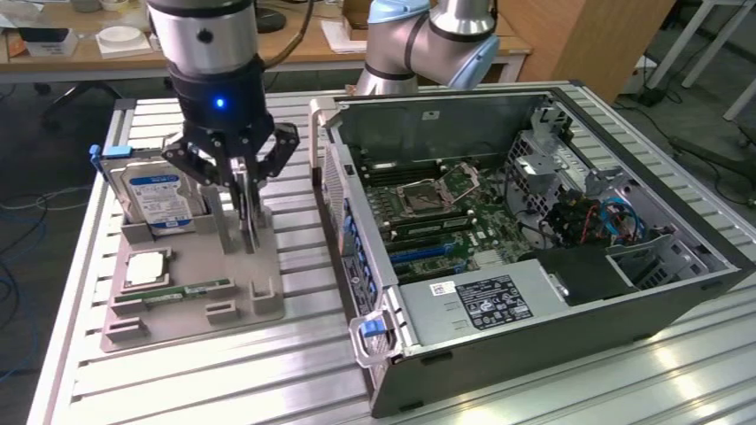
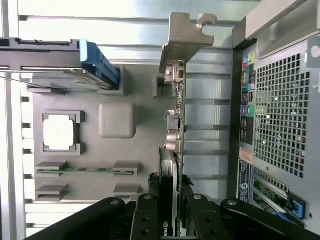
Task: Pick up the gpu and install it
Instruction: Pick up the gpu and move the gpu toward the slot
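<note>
The slatted metal table (image 1: pixel 177 381) carries two containers: an open computer case (image 1: pixel 661 292) and, on the exterior view's left, a grey tray (image 1: pixel 189 319).

Computer case: it lies on its side with the open face up. At the near end sits a labelled power supply (image 1: pixel 490 301). Beyond it the motherboard (image 1: pixel 473 221) covers the floor of the case, with the processor socket (image 1: pixel 420 193) towards the far wall. Red and blue cables (image 1: pixel 590 217) lie at the exterior view's right end.

Tray, near to far:
- a memory stick (image 1: pixel 177 290) lies on edge in a narrow slot
- a processor chip (image 1: pixel 148 266) lies flat in a square pocket
- the graphics card (image 1: pixel 251 235) stands upright on edge on the side of the tray nearest the case, its lower edge at the tray; whether it is seated or just clear cannot be told
- a hard drive (image 1: pixel 159 197) stands upright at the far end in a blue-handled carrier

The gripper (image 1: pixel 244 199) hangs straight above the tray. In the wrist view the gripper (image 2: pixel 172 220) has one finger on each face of the graphics card (image 2: pixel 176 125), so the jaws are clamped on the card. The card's silver end bracket (image 2: pixel 182 40) points away from the gripper.

Behind the table stands a wooden desk (image 1: pixel 71 62)
</note>
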`<state>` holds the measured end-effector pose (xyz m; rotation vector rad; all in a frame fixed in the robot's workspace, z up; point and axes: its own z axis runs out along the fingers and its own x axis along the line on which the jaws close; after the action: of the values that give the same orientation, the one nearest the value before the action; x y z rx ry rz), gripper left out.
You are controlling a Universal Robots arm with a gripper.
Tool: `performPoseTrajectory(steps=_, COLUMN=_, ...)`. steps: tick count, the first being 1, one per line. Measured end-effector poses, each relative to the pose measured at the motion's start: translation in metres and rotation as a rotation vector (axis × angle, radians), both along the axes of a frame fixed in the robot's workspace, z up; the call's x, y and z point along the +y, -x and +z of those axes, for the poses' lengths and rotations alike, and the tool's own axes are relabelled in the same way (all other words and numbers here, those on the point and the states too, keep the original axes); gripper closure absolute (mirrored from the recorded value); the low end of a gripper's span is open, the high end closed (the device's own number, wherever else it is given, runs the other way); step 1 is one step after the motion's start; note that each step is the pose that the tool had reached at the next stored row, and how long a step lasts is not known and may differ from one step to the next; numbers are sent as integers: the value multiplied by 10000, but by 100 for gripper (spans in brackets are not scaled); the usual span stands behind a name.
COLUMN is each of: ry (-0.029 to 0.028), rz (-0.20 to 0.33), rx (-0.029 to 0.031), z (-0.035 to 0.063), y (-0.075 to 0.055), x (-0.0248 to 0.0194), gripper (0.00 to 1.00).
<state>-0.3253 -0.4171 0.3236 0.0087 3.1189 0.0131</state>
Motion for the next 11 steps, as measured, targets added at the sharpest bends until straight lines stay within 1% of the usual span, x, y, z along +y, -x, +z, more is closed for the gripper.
performPoseTrajectory(steps=11, ry=0, rz=0, rx=0, z=501, y=0, x=0, gripper=74)
